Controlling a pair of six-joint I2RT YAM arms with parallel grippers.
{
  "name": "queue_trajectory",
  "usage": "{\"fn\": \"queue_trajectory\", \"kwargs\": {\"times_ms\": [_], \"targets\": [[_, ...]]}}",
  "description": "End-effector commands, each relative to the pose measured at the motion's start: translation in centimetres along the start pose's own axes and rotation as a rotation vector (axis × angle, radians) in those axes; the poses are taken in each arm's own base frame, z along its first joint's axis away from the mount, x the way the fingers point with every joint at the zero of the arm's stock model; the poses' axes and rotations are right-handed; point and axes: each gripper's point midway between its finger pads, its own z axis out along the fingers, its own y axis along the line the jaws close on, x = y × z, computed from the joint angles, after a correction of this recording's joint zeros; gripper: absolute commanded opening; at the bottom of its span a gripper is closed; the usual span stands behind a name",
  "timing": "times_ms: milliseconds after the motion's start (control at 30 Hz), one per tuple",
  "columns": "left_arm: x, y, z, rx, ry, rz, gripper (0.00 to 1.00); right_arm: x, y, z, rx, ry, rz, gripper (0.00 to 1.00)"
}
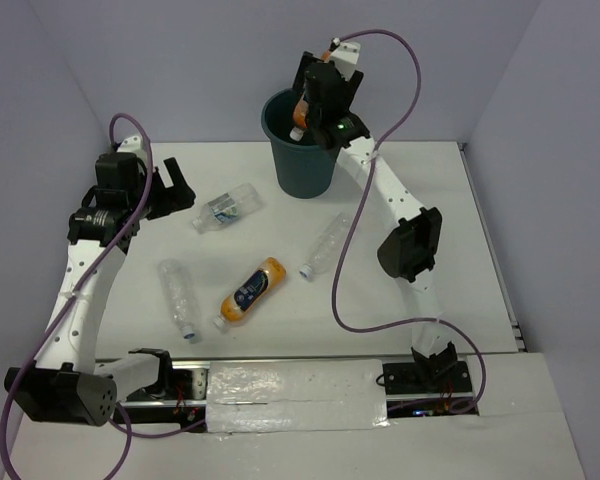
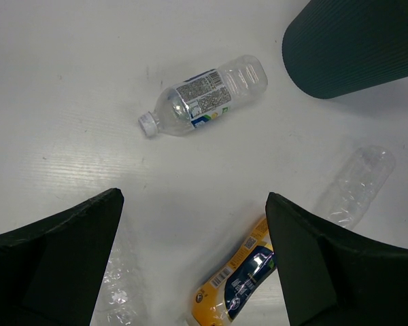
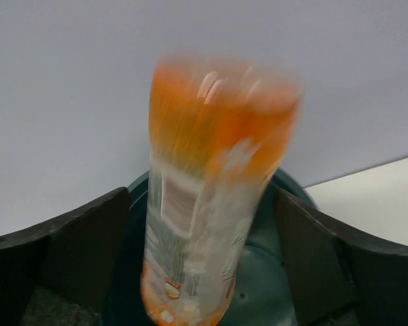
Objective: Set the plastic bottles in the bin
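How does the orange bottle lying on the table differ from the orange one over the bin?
The table bottle lies on its side, showing a dark blue label. The bin bottle points cap-down over the bin, blurred, with a pale label. Both are orange plastic.

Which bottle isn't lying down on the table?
The short orange bottle: it is up over the bin, between the right gripper's jaws. The three clear bottles and the bigger orange one all lie flat on the table.
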Motion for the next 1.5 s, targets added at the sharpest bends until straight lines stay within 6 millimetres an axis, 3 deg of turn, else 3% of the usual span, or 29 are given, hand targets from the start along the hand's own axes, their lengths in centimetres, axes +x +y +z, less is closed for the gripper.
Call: {"fn": "queue_trajectory", "kwargs": {"times_ms": [0, 33, 67, 100, 133, 167, 200, 233, 267, 300, 333, 367, 400, 433, 500, 533, 600, 633, 667, 733, 1067, 1300, 1467], "targets": [[-1.0, -0.3, -1.0, 0.017, -0.045, 0.025, 0.99, -3.6, 2.3, -1.3, -0.056, -0.080, 0.019, 0.95], [-1.0, -0.3, -1.0, 0.016, -0.047, 0.024, 0.99, -3.8, 3.0, -2.0, -0.085, -0.081, 0.020, 0.97], [-1.0, -0.3, -1.1, 0.017, -0.050, 0.024, 0.99, -6.1, 3.1, -3.2, -0.101, -0.104, 0.042, 0.97], [-0.9, -0.4, -1.1, 0.018, -0.048, 0.026, 0.99, -7.0, 3.5, -4.1, -0.117, -0.108, 0.060, 0.97], [-1.0, -0.3, -1.2, 0.018, -0.051, 0.022, 0.99, -7.1, 3.1, -4.6, -0.117, -0.090, 0.059, 0.97], [-0.9, -0.3, -1.1, 0.017, -0.050, 0.025, 0.99, -9.9, 2.7, -6.4, -0.134, -0.109, 0.105, 0.97], [-0.9, -0.3, -1.1, 0.017, -0.050, 0.027, 0.99, -10.7, 2.2, -7.2, -0.135, -0.106, 0.114, 0.97], [-0.9, -0.3, -1.1, 0.018, -0.053, 0.023, 0.99, -9.1, 1.7, -7.7, -0.127, -0.060, 0.085, 0.97], [-0.8, -0.3, -1.0, 0.018, -0.051, 0.021, 0.99, -9.3, 1.0, -8.5, -0.129, -0.044, 0.083, 0.98], [-0.8, -0.3, -0.9, 0.017, -0.050, 0.019, 0.99, -11.9, -0.1, -10.8, -0.139, -0.059, 0.130, 0.98], [-0.8, -0.3, -0.9, 0.019, -0.051, 0.018, 0.99, -11.6, -0.9, -11.6, -0.135, -0.037, 0.129, 0.98], [-0.9, -0.3, -0.9, 0.018, -0.053, 0.015, 0.99, -7.8, -2.3, -11.8, -0.111, 0.045, 0.074, 0.98], [-0.8, -0.4, -0.8, 0.019, -0.051, 0.014, 0.99, -9.3, -3.4, -14.0, -0.124, 0.043, 0.120, 0.99], [-0.9, -0.4, -0.8, 0.020, -0.052, 0.009, 0.99, -4.9, -5.3, -14.4, -0.085, 0.134, 0.069, 0.99], [-1.0, -0.4, -0.8, 0.020, -0.057, 0.006, 0.99, -2.3, -7.3, -16.0, -0.061, 0.201, 0.100, 1.00], [-1.0, -0.4, -0.7, 0.022, -0.056, 0.003, 1.00, 0.4, -9.3, -17.5, -0.038, 0.260, 0.107, 1.00], [-1.0, -0.4, -0.5, 0.019, -0.053, -0.001, 0.99, 3.2, -11.0, -19.1, -0.024, 0.324, 0.123, 1.00], [-0.9, -0.4, -0.5, 0.018, -0.050, -0.001, 0.99, 6.0, -13.0, -20.3, 0.008, 0.381, 0.113, 1.00], [-0.9, -0.4, -0.4, 0.017, -0.047, -0.002, 0.99, 7.3, -13.5, -20.9, 0.020, 0.408, 0.145, 1.00], [-0.8, -0.4, -0.2, 0.016, -0.044, -0.009, 0.99, 11.0, -14.2, -21.9, 0.002, 0.487, 0.147, 1.00], [-0.5, -0.4, -0.1, 0.013, -0.017, -0.017, 0.99, 22.6, -13.0, -22.9, -0.002, 0.787, 0.230, 1.00], [-0.4, -0.2, -0.2, 0.007, -0.021, -0.017, 0.99, 28.5, -14.1, -22.2, 0.129, 0.887, 0.225, 1.00], [0.1, -0.1, 0.1, 0.003, -0.009, -0.024, 0.99, 31.1, -14.5, -22.5, 0.161, 0.934, 0.239, 0.98]]}}
